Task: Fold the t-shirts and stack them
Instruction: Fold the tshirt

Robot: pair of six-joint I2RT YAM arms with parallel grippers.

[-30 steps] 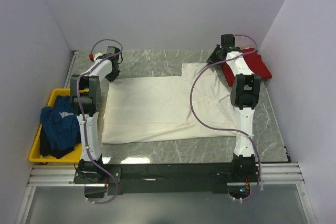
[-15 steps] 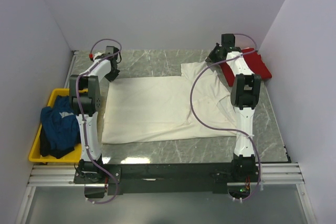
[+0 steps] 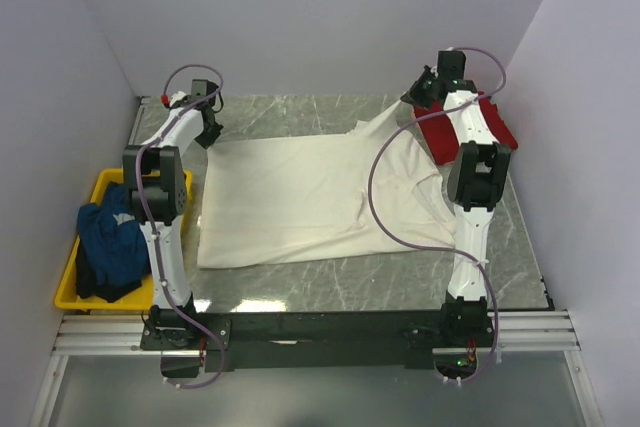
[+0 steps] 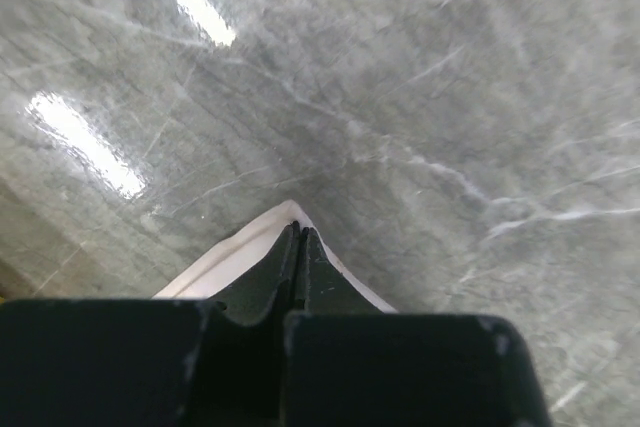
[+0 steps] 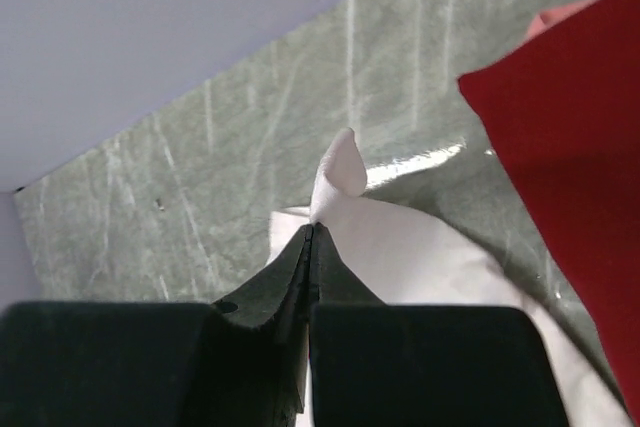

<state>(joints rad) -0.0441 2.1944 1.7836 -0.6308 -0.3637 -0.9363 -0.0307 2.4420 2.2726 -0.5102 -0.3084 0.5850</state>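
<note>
several t-shirts are in view. the cream-white t-shirt (image 3: 300,202) lies spread across the middle of the marble table (image 3: 300,112). we find the left gripper (image 4: 298,235) at the shirt's far left corner. its jaws are pressed together on a thin fold of the cream cloth, and the cloth's edge shows on both sides of the fingertips. the right gripper (image 5: 312,230) sits at the shirt's far right corner. its jaws are likewise clamped on the cloth, and a small white peak of fabric stands up just past the tips. from above, we see the cloth rise off the table toward the right gripper in a taut ridge. the far left corner appears to be lifted too, though the overhead view is too small to confirm it. the near hem lies flat on the table. the red t-shirt (image 3: 500,132) lies at the far right edge of the table, just beside the right gripper. the dark blue t-shirt (image 3: 108,247), which bears a white mark, lies crumpled in the yellow tray (image 3: 68,292) to the left of the table.
</note>
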